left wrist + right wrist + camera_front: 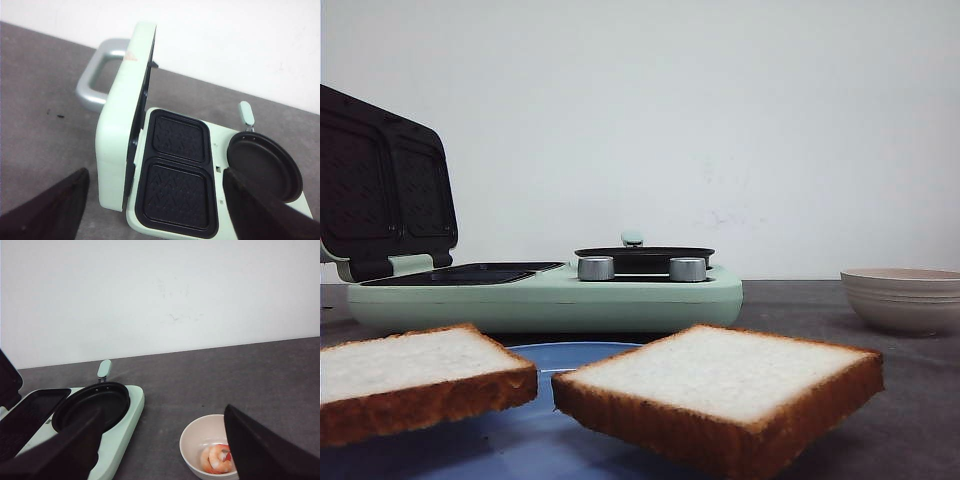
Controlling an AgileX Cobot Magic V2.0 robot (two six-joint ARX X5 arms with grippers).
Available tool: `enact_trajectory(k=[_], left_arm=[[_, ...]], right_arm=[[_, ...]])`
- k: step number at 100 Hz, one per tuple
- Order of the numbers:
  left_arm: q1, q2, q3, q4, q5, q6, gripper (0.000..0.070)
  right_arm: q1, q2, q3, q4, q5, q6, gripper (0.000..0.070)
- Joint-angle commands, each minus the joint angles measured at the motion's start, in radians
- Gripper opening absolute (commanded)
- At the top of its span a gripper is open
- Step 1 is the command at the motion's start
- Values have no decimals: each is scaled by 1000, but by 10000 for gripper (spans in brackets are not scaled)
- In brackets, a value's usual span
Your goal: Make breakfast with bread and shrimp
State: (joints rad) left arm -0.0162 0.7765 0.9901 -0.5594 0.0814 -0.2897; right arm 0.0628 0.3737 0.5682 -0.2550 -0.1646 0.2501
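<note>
Two slices of bread lie on a blue plate (560,360) at the front: one at the left (415,375), one at the right (720,385). Behind them stands a mint-green sandwich maker (550,295) with its lid (380,190) raised, dark grill plates (175,195) bare, and a small round pan (265,167) beside them. Curled orange-pink shrimp (217,460) lie in a cream bowl (197,440). My left gripper (155,200) hangs open above the grill plates. Open too, my right gripper (162,440) hovers between the pan (92,405) and the bowl. Neither holds anything.
The cream bowl (905,298) stands at the right of the dark grey table (800,300). The sandwich maker's silver handle (95,80) sticks out behind its lid. Two metal knobs (640,268) sit on its front. A white wall closes off the back.
</note>
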Motion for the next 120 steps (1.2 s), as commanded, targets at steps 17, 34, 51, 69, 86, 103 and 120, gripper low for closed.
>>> enact_trajectory(k=[17, 34, 51, 69, 86, 103, 120], left_arm=[[-2, 0, 14, -63, 2, 29, 471], [-3, -13, 14, -72, 4, 28, 470], [-18, -21, 14, -86, 5, 35, 470], [-36, -30, 14, -120, 28, 45, 467], [-70, -32, 14, -172, 116, 47, 416], [-97, -6, 14, -275, 193, 43, 421], [-109, 51, 14, -447, 257, 93, 430]], right_arm=[[2, 4, 18, 8, 0, -3, 479], [2, 4, 18, 7, -11, 2, 479], [2, 3, 18, 5, -33, 13, 479], [2, 4, 18, 3, -115, 76, 479], [2, 54, 18, -34, -287, 221, 479], [3, 174, 18, -145, -503, 290, 479], [39, 281, 18, -192, -623, 285, 479]])
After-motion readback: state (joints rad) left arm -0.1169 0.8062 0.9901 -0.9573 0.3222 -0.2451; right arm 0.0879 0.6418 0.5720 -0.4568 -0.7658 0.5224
